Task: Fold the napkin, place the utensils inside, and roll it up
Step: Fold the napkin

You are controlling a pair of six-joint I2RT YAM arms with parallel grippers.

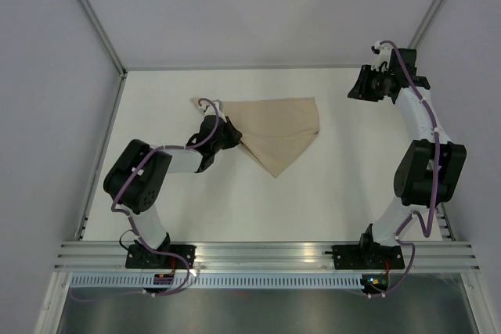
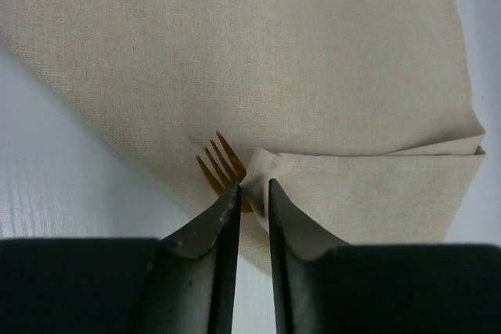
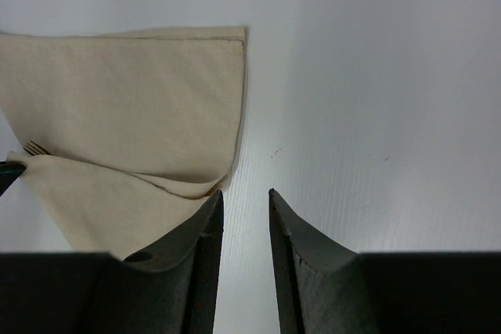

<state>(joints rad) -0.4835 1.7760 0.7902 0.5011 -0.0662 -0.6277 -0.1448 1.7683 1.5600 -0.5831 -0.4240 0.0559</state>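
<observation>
The beige napkin [image 1: 283, 132] lies folded on the white table, with one flap drawn over its lower part. My left gripper [image 1: 236, 138] is at the left tip of the napkin's flap and is shut on a pinched fold of cloth [image 2: 258, 168]. The orange-brown tines of a fork [image 2: 221, 163] poke out from under that fold, just left of my fingertips; the rest of the utensil is hidden under the cloth. The tines also show in the right wrist view [image 3: 34, 147]. My right gripper [image 1: 352, 90] hovers at the back right, clear of the napkin [image 3: 133, 107], jaws slightly apart and empty.
The white table [image 1: 235, 201] has grey walls on the left, the back and the right. An aluminium rail [image 1: 266, 254] with both arm bases runs along the near edge. The left arm's elbow [image 1: 137, 176] juts out over the table's left side.
</observation>
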